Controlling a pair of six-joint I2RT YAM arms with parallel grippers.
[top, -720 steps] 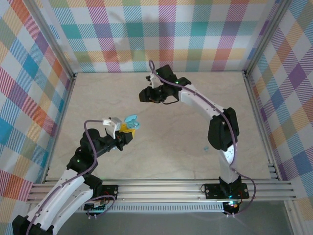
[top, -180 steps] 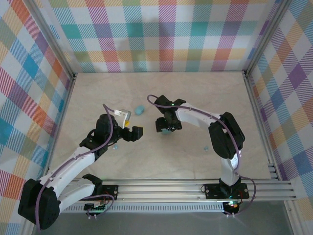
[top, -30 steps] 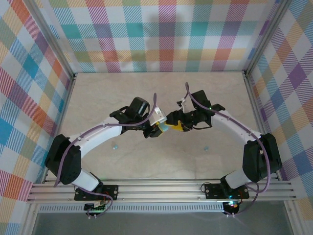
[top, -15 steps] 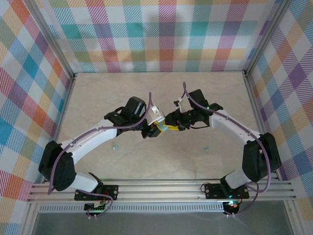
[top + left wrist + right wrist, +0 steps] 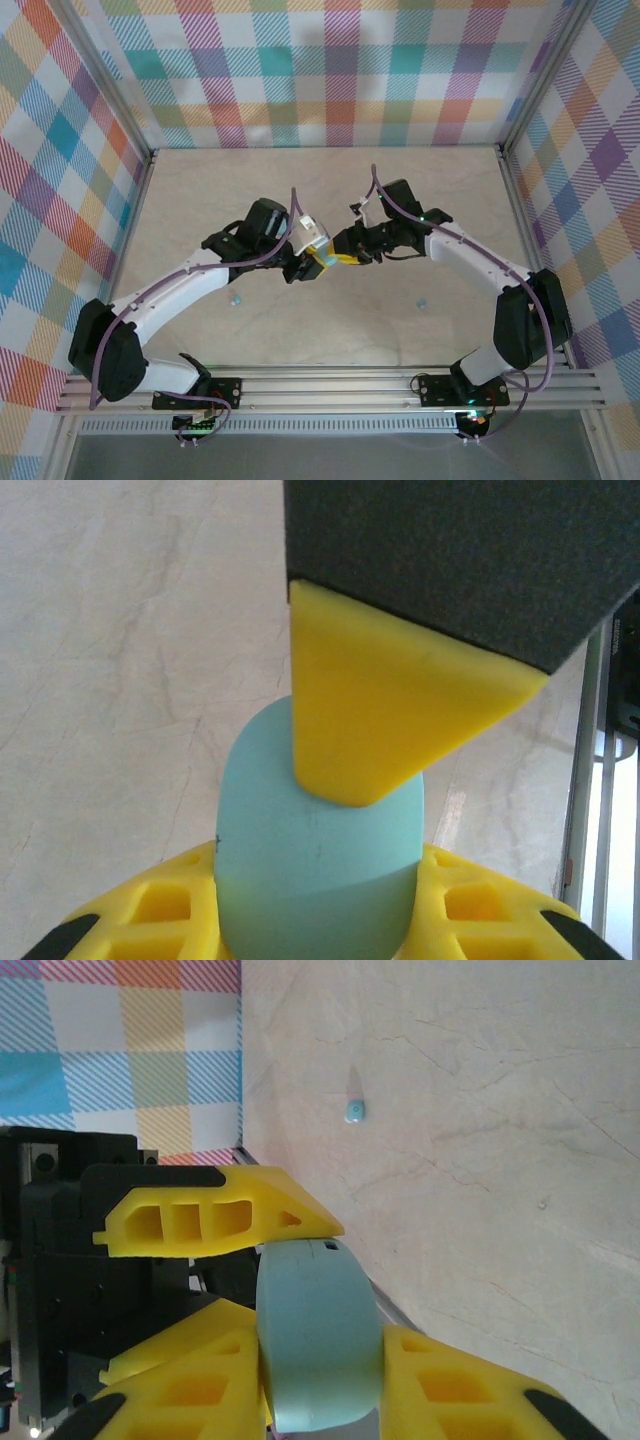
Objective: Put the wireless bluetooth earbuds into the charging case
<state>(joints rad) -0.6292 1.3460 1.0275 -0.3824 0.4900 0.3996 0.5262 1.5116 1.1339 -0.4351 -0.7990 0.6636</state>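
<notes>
pale-blue charging case [image 5: 315, 880] is clamped by left claw [image 5: 321, 263] and gripped by right claw [image 5: 320, 1385]; advise bracing one side, opening it squarely, without twisting.

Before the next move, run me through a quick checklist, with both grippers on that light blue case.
1. Left gripper clamped on the charging case: ok.
2. Right gripper closed against the same case: ok, fingers touch both sides.
3. Case lid open: not ok, it is closed.
4. Earbuds inside the case: not ok, the left earbud and the right earbud lie loose on the table.
5. A gripper free to pick one up: not ok, both are on the case.
</notes>
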